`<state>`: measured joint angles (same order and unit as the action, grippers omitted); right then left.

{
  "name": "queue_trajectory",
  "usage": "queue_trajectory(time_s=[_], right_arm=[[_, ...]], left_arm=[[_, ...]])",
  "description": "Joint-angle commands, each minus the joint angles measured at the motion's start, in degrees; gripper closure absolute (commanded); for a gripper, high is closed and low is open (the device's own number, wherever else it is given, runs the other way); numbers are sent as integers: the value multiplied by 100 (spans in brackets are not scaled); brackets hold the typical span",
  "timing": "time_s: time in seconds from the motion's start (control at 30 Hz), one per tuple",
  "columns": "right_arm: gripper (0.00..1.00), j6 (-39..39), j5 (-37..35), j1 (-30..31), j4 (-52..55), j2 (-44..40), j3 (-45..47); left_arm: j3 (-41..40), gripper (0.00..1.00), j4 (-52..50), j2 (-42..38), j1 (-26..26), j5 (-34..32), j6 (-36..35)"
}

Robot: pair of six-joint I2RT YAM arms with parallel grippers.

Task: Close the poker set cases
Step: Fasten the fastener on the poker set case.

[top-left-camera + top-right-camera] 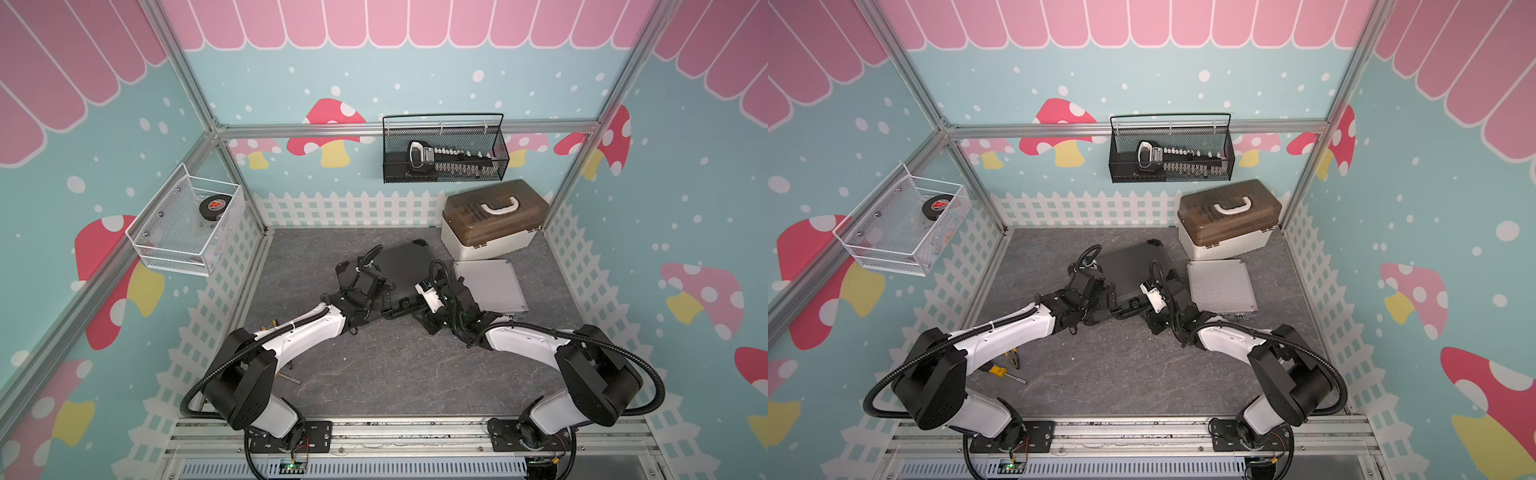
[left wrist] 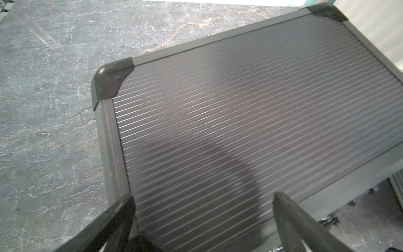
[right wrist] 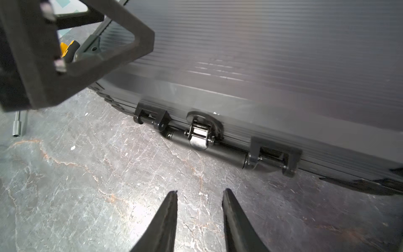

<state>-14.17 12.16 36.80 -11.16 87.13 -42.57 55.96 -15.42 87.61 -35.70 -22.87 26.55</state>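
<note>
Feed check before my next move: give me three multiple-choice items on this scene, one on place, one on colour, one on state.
1. Where is the silver case relative to the black case?
A) on it
B) beside it, on the table
C) under it

2. Colour of the box lid?
A) brown
B) blue
C) red

3. The right gripper is:
A) shut on a handle
B) shut on a tool
C) open, empty

Key: 1 B, both top views show them side by side; 2 A, translucent brown; 3 C, its wrist view shows the fingers apart with nothing between them.
</note>
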Motion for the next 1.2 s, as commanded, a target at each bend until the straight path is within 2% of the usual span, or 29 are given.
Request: queue_trajectory(time_s=[0.0,0.13,0.27,0.47,0.57,0.7,0.8,1.17], right_arm=[[64,59,88,16,-6,26,-150],[62,47,-225,20,73,109,-392],[59,391,-650,12,495,188,-855],[47,629,-1488,-62,1223,378,-1701],[45,679,-1702,-161,1619,639,-2249],[37,535,-1731,-348,1964,941,-2810],[34,451,-1625,-504,2269,1162,-3222],[32,244,-946,-1210,3007,1709,-4041]], left_arm=[[-7,1,48,89,-9,37,53],[27,1,136,191,-10,63,69],[33,1,179,361,-9,112,196],[-101,1,283,510,-14,163,358],[-138,1,291,565,-7,191,386],[-197,1,312,581,-12,214,450],[-330,1,412,484,-9,252,516],[-593,1,471,265,-10,362,676]])
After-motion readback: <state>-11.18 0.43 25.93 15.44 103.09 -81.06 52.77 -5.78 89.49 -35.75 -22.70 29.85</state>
